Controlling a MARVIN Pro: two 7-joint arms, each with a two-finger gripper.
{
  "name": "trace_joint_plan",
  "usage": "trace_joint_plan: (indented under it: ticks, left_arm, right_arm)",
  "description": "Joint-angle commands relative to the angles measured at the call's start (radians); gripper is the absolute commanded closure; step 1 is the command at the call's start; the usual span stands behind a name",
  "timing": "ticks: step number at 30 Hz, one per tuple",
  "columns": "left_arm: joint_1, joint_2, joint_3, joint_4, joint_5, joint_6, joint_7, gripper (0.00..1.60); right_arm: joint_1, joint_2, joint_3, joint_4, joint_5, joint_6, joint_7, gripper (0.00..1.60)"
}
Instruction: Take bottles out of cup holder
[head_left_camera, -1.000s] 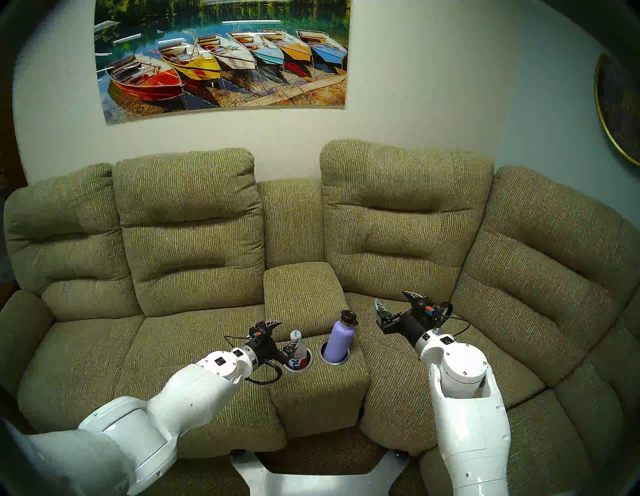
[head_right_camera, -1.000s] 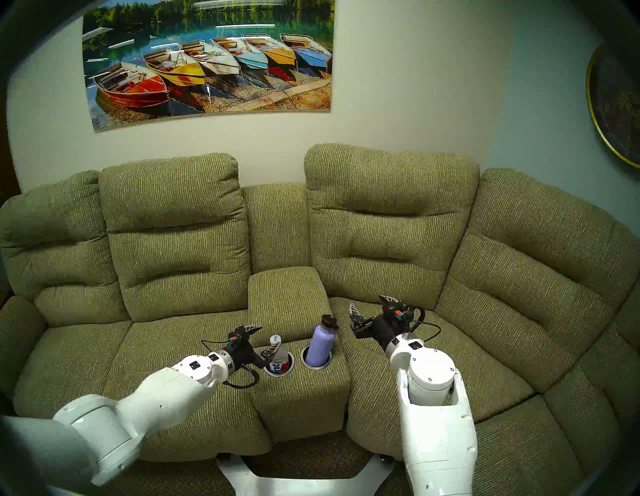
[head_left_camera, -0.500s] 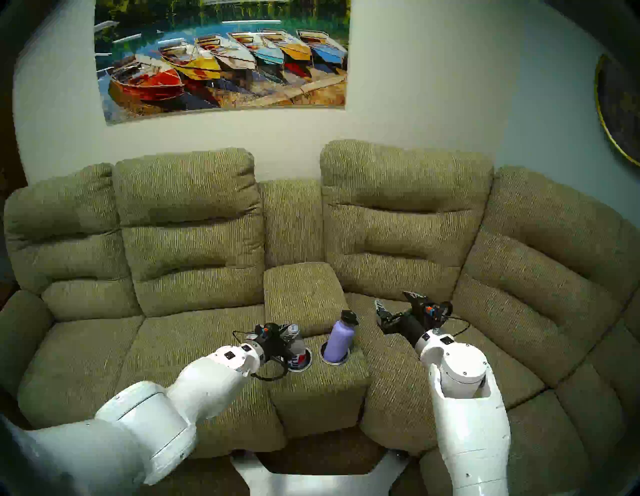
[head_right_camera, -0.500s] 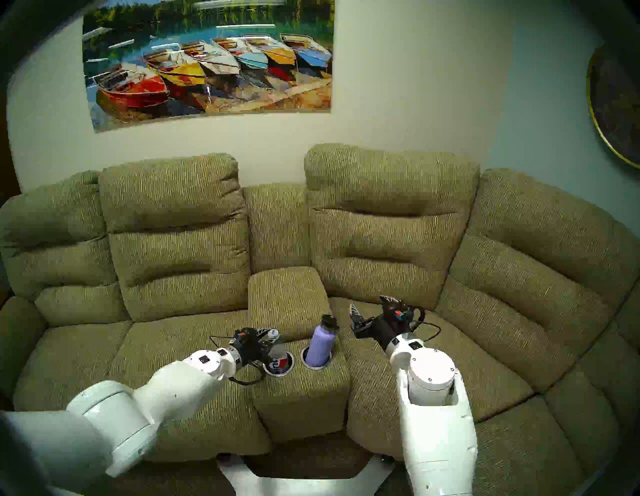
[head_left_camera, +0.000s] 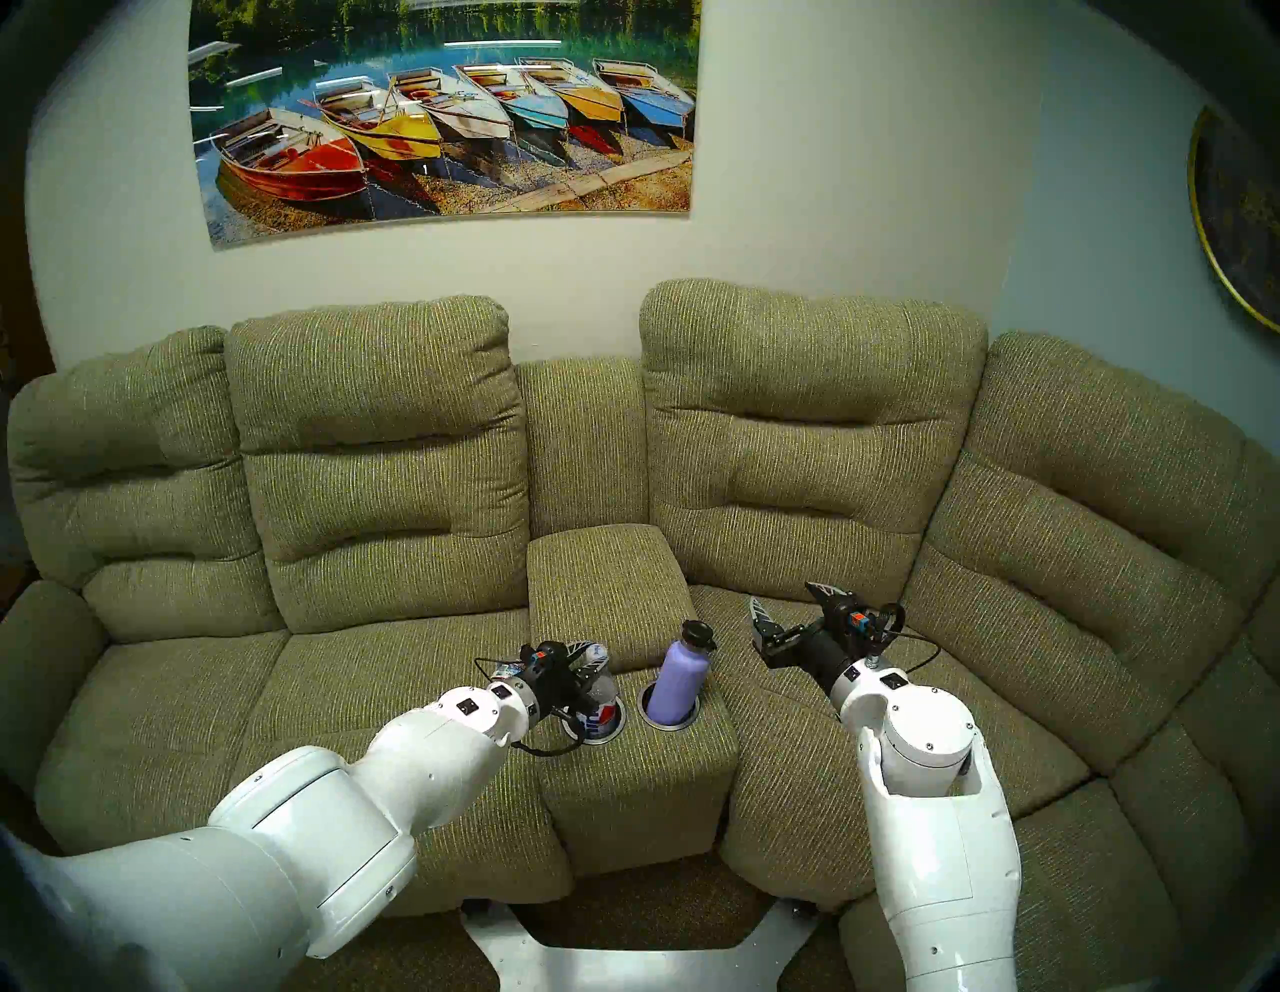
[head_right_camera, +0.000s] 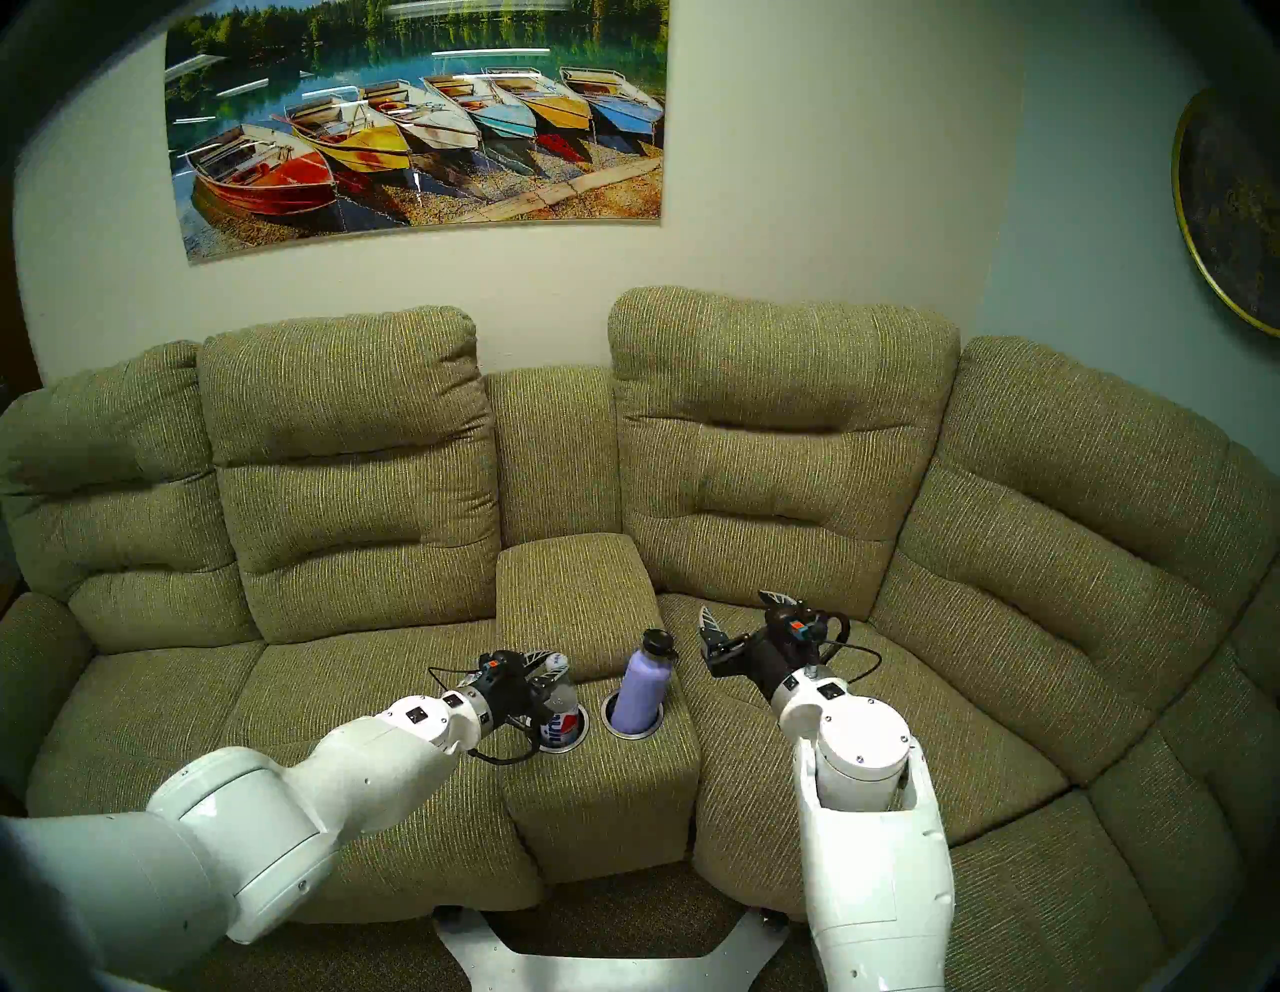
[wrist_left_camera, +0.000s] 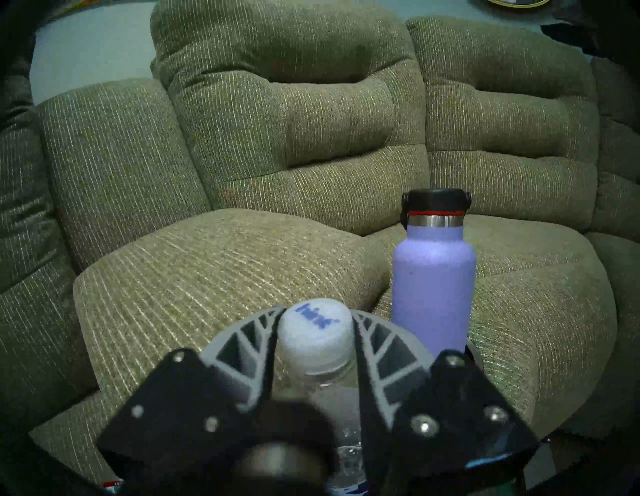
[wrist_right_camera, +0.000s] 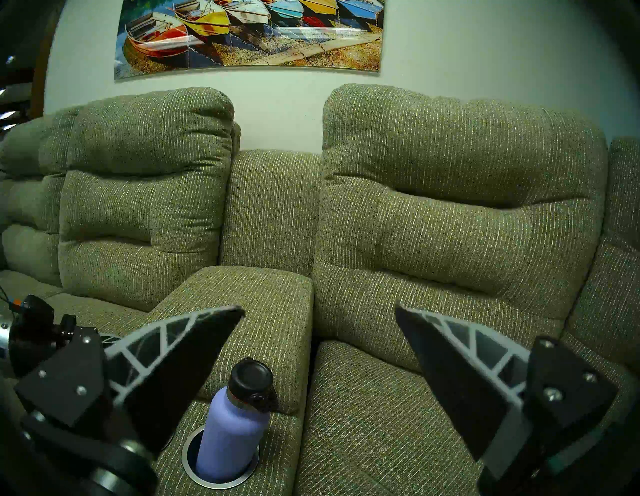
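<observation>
In the cup holder (head_left_camera: 665, 720) on the sofa console, the left gripper (wrist_left_camera: 316, 329) clamps the clear bottle's (head_left_camera: 601, 701) neck (lavender bottle (head_left_camera: 680, 675) untouched); right gripper (wrist_right_camera: 318, 320) gapes apart.

At frame centre, the lavender bottle (head_left_camera: 681, 675) stands just right of the clear bottle (head_left_camera: 601, 693); the seat cushion (head_left_camera: 374, 693) lower left has something lying on it, partly behind the left gripper.

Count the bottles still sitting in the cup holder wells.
2. The clear plastic bottle stands in the left well, with the left gripper shut on its neck below the white cap. The lavender bottle stands in the right well, untouched. None seems hidden.
</observation>
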Motion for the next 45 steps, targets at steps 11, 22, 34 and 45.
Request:
trace_joint_plan:
  ticks: [11,22,34,45]
  left_arm:
    - [0.019,0.165,-0.055,-0.267,-0.015,-0.124,-0.036,1.60]
    - [0.077,0.260,-0.103,-0.426,-0.049,-0.120,-0.052,1.60]
    - [0.130,0.364,-0.166,-0.565,-0.073,-0.118,-0.032,1.60]
    - [0.237,0.475,-0.244,-0.728,-0.092,-0.054,0.073,1.60]
  right_arm:
    - [0.009,0.001,0.000,-0.015,0.001,-0.004,0.000,0.00]
    - [0.010,0.001,0.000,-0.013,0.001,-0.004,0.000,0.00]
    - [0.011,0.001,0.000,-0.010,0.001,-0.005,0.000,0.00]
    - [0.011,0.001,0.000,-0.012,0.001,-0.005,0.000,0.00]
